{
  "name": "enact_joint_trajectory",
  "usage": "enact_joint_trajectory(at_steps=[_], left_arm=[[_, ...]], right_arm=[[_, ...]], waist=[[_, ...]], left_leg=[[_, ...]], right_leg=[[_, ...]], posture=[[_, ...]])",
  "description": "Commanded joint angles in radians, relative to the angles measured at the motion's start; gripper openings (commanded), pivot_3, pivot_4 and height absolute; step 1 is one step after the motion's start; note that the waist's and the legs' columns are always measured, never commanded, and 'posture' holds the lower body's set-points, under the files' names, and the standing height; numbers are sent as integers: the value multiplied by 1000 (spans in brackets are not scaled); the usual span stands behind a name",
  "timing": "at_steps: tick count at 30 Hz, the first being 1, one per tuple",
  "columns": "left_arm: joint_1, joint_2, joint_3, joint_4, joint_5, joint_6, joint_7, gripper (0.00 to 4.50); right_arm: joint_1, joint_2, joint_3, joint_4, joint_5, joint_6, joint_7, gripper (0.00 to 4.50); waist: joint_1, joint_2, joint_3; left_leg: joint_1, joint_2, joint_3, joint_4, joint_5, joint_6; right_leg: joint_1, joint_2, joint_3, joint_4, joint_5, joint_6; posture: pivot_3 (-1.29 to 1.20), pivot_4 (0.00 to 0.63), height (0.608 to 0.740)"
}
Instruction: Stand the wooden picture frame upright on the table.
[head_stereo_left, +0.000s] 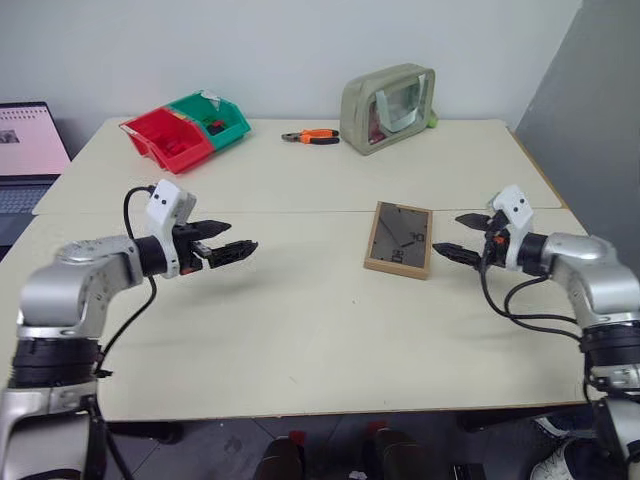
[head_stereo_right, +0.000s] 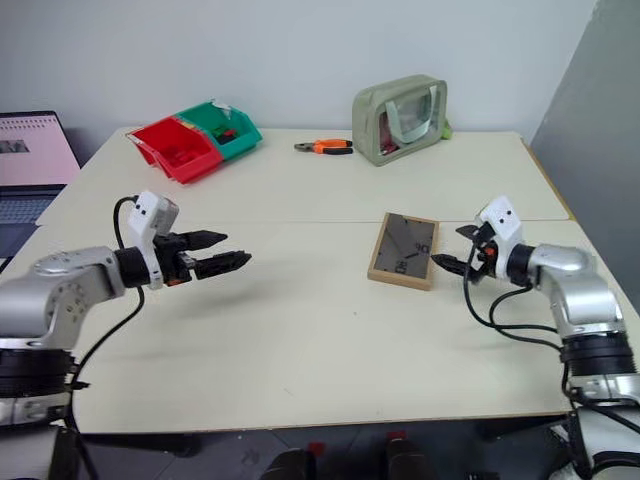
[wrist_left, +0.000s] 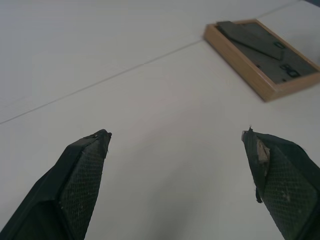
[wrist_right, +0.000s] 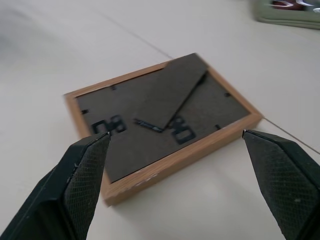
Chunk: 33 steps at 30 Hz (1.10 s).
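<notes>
The wooden picture frame (head_stereo_left: 400, 240) lies flat on the cream table (head_stereo_left: 300, 330), face down, its dark back and folded easel stand (wrist_right: 172, 92) upward. My right gripper (head_stereo_left: 458, 234) hovers just right of the frame, open, fingers pointing at its near edge with nothing between them. In the right wrist view the frame (wrist_right: 160, 120) lies close ahead between the spread fingers. My left gripper (head_stereo_left: 228, 240) is open above the table's left half, well away from the frame, aimed toward it; the frame (wrist_left: 262, 57) appears far off in the left wrist view.
At the table's back stand a red bin (head_stereo_left: 165, 138) and a green bin (head_stereo_left: 215, 117), orange-handled pliers (head_stereo_left: 310, 136) and a grey-green pouch with a clear window (head_stereo_left: 388, 107). A laptop (head_stereo_left: 30, 150) sits off the left edge. A seam crosses the tabletop.
</notes>
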Motion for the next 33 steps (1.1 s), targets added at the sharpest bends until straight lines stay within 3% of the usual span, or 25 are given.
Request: enact_joint_trajectory(at_steps=[1,12,15,21,26,27,28,33], left_arm=[[-60,40,-45,24,26,-42,-85,4500],[-59,-6,-26,22,53,-79,-34,4500],[-40,-13,-17,-1,41,-73,-26,4045],[-35,-11,-12,-2,29,-77,-36,2763],[-41,-20,-29,6,32,-90,-46,1749],[-42,-31,-33,-1,28,-87,-43,1733],[-44,-39,-36,-6,24,-84,-41,1323],[-30,-74,-34,-38,22,-83,-21,414]], right_arm=[[-65,-22,5,31,2,-23,74,4480],[-68,-6,-13,93,-20,-47,21,4480],[-78,-7,-16,122,-21,-41,17,3985],[-121,-13,1,213,-62,-85,24,2534],[-221,28,56,414,-188,-174,-98,1394],[-256,58,78,494,-228,-210,-150,1370],[-286,85,95,562,-260,-242,-191,948],[-409,194,118,839,-347,-368,-348,10]], waist=[[0,0,0],[1,0,0],[1,0,0],[1,0,0],[0,0,0],[0,0,0],[0,0,0],[-7,0,0]], left_leg=[[0,0,0,0,0,0],[-1,1,0,0,0,0],[-1,1,0,1,0,0],[-1,1,0,1,0,0],[-1,1,1,1,0,0],[-1,1,1,1,0,0],[-1,1,1,1,0,0],[-1,1,2,1,0,0]], right_leg=[[0,0,0,0,0,0],[-1,0,1,1,0,0],[-1,0,1,1,0,0],[-2,0,1,1,0,0],[-2,0,1,2,0,0],[-2,0,1,2,0,0],[-2,0,1,2,0,0],[-3,0,3,3,0,-1]], posture=[[0,150,740],[0,150,740],[0,150,740],[0,150,740],[0,150,740],[0,150,740],[0,150,740],[0,150,740]])
